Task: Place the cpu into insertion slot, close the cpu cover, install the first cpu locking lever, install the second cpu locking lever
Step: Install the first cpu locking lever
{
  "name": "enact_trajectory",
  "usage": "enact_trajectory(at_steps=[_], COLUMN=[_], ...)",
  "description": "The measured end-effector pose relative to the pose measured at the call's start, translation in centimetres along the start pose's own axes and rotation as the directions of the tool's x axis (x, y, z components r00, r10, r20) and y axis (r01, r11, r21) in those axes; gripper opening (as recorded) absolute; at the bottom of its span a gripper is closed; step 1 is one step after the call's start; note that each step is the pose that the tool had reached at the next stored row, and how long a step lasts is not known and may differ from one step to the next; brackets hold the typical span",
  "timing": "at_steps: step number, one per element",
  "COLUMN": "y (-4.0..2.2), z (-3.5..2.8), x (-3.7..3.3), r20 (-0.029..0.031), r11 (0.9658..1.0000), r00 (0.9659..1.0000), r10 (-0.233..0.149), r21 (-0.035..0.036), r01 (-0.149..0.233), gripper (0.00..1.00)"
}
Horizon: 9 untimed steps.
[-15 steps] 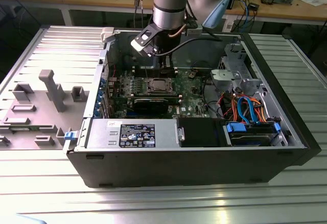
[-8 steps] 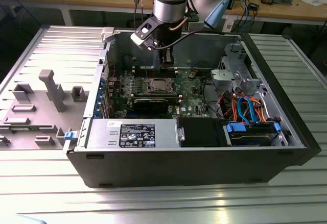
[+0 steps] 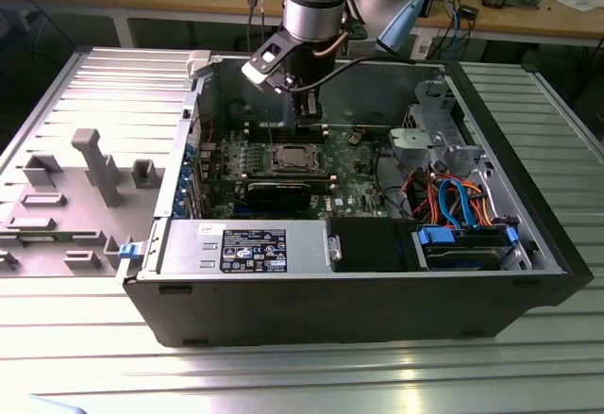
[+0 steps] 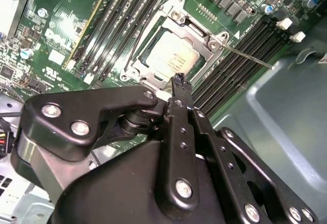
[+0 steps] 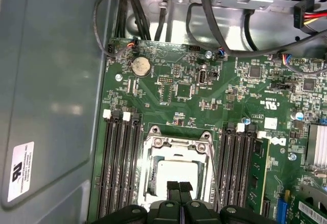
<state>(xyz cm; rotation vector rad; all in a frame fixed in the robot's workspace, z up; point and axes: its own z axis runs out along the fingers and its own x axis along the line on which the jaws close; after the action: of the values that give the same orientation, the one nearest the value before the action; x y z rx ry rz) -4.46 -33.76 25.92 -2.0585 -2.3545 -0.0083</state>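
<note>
- my tool is clenched, its fingertips pressed together with nothing between them; pinched like that it makes a narrow tip for pushing, i judge.
- it hangs just above one edge of the insertion slot, inside the open case on the bench.
- the cpu lies flat in the slot, with the cpu cover down around it.
- a thin lever juts away from the socket, so it looks unlatched.

1. the cpu is showing a matt, silvery-tan metal top.
2. the cpu cover is gleaming as bare silver metal.
3. the pincer is looking smooth, matt black.
4. the case wall is showing smooth grey metal.
</note>
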Motion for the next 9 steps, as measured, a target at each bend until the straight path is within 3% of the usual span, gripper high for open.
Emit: enact_trajectory(at_steps=[3,9], y=[0.00,0.00], z=[0.00,0.00], x=[0.00,0.00], r20=[0.0002,0.0005], r11=[0.9988,0.9922], r00=[0.9988,0.9922], r10=[-0.048,-0.125], r21=[0.0007,0.0018], r01=[0.048,0.125], gripper=[0.11,0.11])
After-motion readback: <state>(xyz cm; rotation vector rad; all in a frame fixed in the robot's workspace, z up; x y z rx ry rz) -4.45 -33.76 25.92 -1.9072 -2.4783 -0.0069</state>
